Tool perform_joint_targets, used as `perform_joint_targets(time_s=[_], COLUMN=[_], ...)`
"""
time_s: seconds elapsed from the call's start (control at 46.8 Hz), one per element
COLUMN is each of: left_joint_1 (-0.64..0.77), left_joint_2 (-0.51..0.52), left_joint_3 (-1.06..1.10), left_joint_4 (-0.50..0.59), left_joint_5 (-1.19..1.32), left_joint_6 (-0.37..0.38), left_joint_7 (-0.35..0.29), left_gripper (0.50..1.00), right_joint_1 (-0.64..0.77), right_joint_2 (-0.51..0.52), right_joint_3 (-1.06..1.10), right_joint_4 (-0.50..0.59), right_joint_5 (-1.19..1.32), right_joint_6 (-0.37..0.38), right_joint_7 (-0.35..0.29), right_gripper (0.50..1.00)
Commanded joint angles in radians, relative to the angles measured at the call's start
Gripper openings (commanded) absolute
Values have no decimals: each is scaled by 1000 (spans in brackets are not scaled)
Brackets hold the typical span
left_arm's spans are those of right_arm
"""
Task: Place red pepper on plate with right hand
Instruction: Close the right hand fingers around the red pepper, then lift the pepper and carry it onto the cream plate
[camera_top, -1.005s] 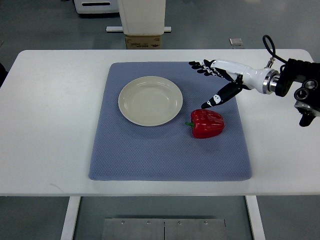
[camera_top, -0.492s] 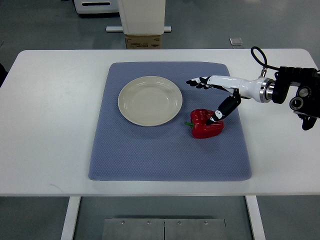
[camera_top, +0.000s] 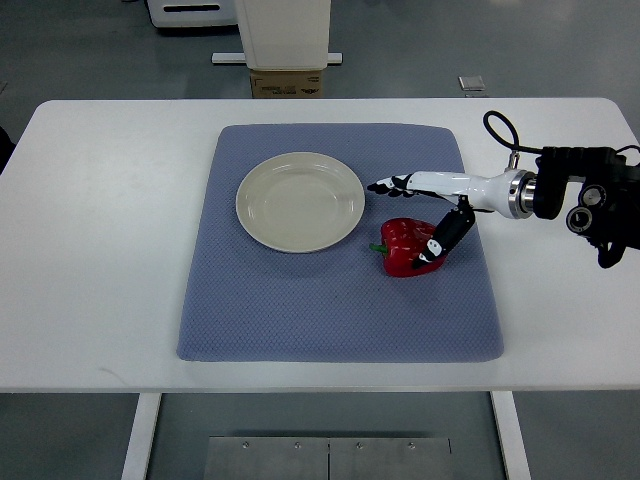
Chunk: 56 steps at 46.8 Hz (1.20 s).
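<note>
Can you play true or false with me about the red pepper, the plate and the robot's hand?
1. The red pepper is lying on the plate. False: it lies on the blue mat, to the right of the plate.
2. The plate has nothing on it. True.
3. The right hand is over the pepper, with its thumb on the pepper's right side. True.
4. The pepper's green stem points toward the robot's arm. False: the stem points left, away from the arm.
5. The hand has lifted the pepper off the mat. False: the pepper sits on the mat, and the fingers are stretched out above it, not closed around it.
</note>
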<state>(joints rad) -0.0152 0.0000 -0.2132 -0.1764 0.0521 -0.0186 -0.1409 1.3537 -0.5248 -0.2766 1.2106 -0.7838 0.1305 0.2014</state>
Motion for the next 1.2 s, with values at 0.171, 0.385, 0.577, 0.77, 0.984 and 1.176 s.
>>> perform_joint_targets(time_s=[0.171,0.385,0.577,0.77,0.984,1.176], left_joint_1=[0,0,0,0,0,0], left_joint_2=[0,0,0,0,0,0], left_joint_3=[0,0,0,0,0,0], left_joint_4=[0,0,0,0,0,0], left_joint_5=[0,0,0,0,0,0], left_joint_6=[0,0,0,0,0,0], left_joint_7=[1,0,0,0,0,0], left_gripper=[1000,1000,1000,1000,1000,1000], right_joint_1=[-8,-15,-25,-36,-45,-54], right_joint_2=[9,17,26,32,35,39], right_joint_3=[-4,-6,-6,-13,-13,-13], right_joint_4=[-3,-11,-31,-37,-54,-59], right_joint_5=[-3,-5,-9,-12,-17,-17], right_joint_6=[-2,-2,-3,-9,-9,-9], right_joint_7=[0,-2,-2,-2,-2,-2], right_gripper=[947,929,920,918,887,814])
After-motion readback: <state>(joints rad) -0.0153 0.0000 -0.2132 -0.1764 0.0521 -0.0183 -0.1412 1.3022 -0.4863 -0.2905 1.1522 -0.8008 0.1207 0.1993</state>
